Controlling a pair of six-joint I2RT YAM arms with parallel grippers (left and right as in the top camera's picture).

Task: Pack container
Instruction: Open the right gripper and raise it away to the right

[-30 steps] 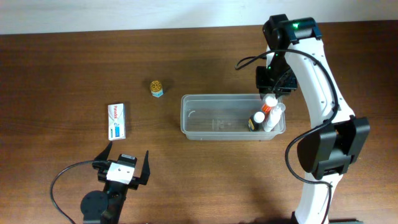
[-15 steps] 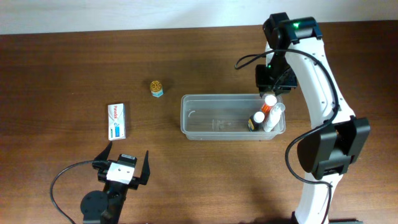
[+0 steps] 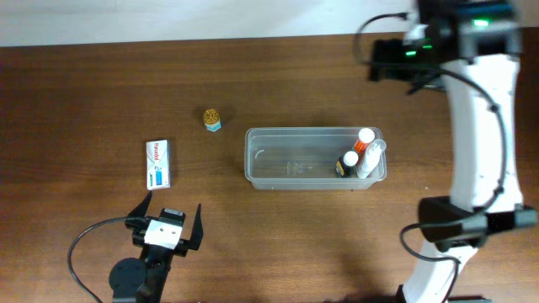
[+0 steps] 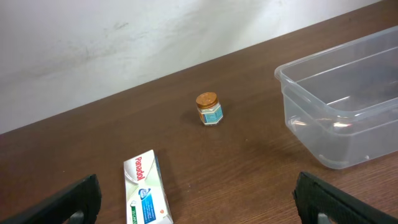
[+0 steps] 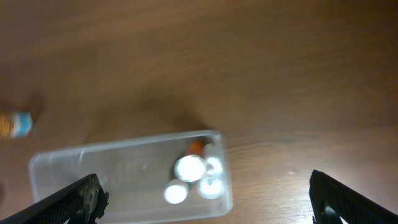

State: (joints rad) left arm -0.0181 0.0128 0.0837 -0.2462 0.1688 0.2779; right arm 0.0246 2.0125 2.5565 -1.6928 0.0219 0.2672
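The clear container lies mid-table with three white-capped bottles standing in its right end. My right gripper hangs high beyond the tub's far right corner, open and empty. In its wrist view the gripper looks down on the container and the bottles. A small gold-lidded jar and a white box sit on the table left of the tub. My left gripper rests open near the front edge, the box just ahead of it.
The left wrist view shows the jar farther out and the container's left end at the right. Behind the brown table runs a pale wall. The right arm's white links stand along the table's right side.
My right gripper has opened and lifted away from the container's right end, toward the far edge. The bottles stay in the tub. The left arm has not moved.
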